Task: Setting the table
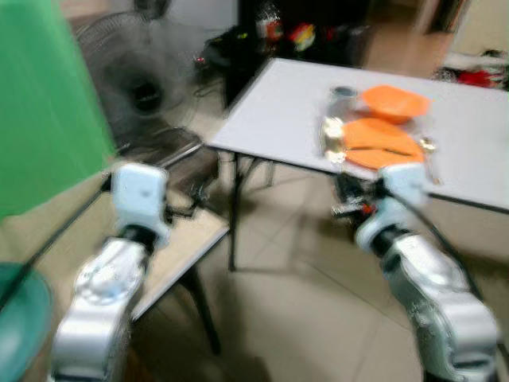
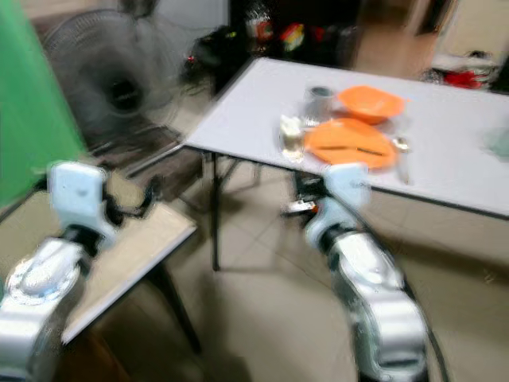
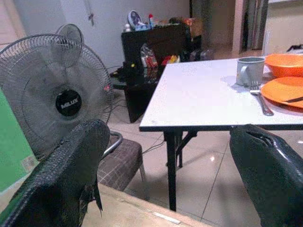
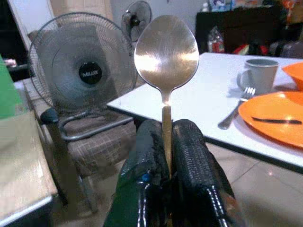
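I saw the spoon (image 4: pixel 165 52) upright, handle pinched between the right gripper (image 4: pixel 166 142) fingers, frame centre. Orange plate (image 4: pixel 274 118), fork (image 4: pixel 235 109), mug (image 4: pixel 258 74) sat on the white table (image 4: pixel 208 101) at right. Left gripper (image 3: pixel 165 161) fingers spread wide, empty.

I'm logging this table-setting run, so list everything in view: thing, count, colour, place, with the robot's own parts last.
Spoons: two, silver, one upright between the right gripper's fingers, one on the white table right of the plate.
Plate: one, orange, on the white table, a dark utensil lying across it.
Bowl: one, orange, behind the plate.
Mug: one, grey, beside the bowl.
Fork: one, silver, between mug and plate.
White table: one, ahead of the robot.
Standing fans: two, grey, left of the table.
Chair: one, brown checked seat, below the larger fan.
Small table: one, beige, under the left arm.
Left gripper: black fingers apart, holding nothing.
Right gripper: black fingers clamping the spoon handle.
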Available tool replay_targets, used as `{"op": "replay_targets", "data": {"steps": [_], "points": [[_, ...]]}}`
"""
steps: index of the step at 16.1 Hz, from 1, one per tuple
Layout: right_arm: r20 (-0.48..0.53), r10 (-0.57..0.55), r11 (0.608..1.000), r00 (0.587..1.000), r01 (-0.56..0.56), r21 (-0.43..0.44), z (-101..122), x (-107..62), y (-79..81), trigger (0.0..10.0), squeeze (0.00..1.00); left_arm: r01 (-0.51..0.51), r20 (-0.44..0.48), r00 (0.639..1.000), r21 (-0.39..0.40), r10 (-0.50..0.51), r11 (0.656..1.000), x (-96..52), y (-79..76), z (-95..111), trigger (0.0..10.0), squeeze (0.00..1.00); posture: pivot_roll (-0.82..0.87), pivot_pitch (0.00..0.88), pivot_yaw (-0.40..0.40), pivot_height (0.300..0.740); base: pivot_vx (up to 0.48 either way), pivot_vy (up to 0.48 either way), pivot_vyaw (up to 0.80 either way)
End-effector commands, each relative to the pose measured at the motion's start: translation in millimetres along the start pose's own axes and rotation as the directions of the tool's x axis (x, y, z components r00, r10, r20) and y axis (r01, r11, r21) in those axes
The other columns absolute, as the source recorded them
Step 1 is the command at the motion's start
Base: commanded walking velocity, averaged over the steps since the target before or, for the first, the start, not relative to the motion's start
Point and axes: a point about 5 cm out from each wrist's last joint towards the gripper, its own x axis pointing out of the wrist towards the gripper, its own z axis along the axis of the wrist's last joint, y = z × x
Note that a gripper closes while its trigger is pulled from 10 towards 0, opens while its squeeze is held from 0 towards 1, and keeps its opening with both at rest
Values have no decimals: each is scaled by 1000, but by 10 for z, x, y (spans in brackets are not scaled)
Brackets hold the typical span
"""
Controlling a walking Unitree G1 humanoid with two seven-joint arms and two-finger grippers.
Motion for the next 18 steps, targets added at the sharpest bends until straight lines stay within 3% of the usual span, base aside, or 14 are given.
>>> {"op": "replay_targets", "data": {"steps": [1,7,15,18], "points": [[10,-25,1000,1000,25,-11,37,-6,-56,10000,0,11,2,1000,-5,-11,1000,6,-30,0,10000,0,-51,0,21,740,0,-394,0],[0,-30,999,1000,30,-35,30,2,-35,10000,0,19,0,1000,-5,-19,1000,8,-36,-8,10000,0,-59,0,25,740,0,-391,0],[-13,-113,989,993,112,-92,51,9,-187,10000,0,22,16,1000,-24,-22,999,74,-108,5,10000,0,-85,0,3,740,0,-384,0],[-6,-103,987,995,102,-125,96,43,-202,10000,0,35,7,999,-46,-35,998,84,-157,-8,10000,0,-102,0,5,740,0,0,0]]}}
